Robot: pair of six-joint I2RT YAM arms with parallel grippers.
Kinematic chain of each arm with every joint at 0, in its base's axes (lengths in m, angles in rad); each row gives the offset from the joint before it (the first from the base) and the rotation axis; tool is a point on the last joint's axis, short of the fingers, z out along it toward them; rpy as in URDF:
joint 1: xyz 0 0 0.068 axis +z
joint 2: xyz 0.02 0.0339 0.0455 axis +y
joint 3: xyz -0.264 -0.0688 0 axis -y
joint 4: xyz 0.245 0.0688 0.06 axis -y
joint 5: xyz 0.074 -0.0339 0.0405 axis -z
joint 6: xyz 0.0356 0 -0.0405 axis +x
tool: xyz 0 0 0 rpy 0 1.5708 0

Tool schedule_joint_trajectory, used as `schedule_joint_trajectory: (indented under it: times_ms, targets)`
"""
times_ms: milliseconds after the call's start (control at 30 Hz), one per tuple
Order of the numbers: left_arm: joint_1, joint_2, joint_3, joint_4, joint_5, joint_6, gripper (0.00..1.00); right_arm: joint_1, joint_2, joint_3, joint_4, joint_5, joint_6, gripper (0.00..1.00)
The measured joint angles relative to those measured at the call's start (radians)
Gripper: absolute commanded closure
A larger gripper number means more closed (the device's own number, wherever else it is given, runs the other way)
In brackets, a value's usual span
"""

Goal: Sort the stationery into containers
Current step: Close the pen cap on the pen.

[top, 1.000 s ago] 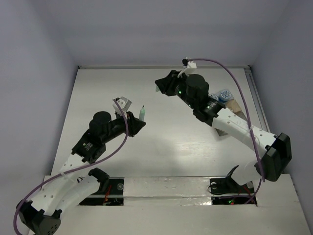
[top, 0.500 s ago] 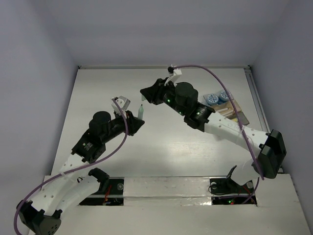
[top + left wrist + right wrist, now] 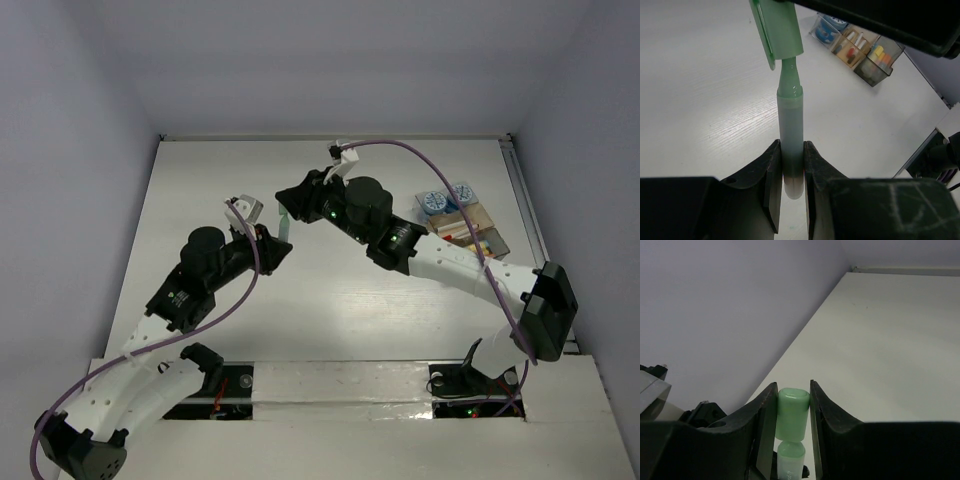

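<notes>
The white surface (image 3: 350,320) lies open from centre to 9 o'clock, with walls (image 3: 70,150) closing its 9, 12 and 3 o'clock edges. Left of centre, the left pincer (image 3: 790,150) clenches the green pen (image 3: 790,115), long axis toward 12 o'clock. The right pincer (image 3: 792,390) grasps the cap (image 3: 792,412) at its tip. Trays (image 3: 470,225) and pots (image 3: 445,198) sit at 2 o'clock, close together.
</notes>
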State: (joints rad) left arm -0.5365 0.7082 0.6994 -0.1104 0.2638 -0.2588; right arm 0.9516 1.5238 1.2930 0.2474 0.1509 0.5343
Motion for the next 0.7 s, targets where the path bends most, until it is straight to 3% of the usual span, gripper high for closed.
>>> schedule_joint_trajectory:
  times_ms: [367, 700]
  targets:
    - [0.008, -0.014, 0.0, -0.002, -0.006, 0.0, 1.0, 0.008, 0.021, -0.004, 0.013, 0.024, -0.008, 1.0]
    - [0.024, -0.022, -0.004, -0.027, -0.002, -0.025, 1.0, 0.076, 0.014, -0.146, 0.236, 0.084, -0.01, 1.0]
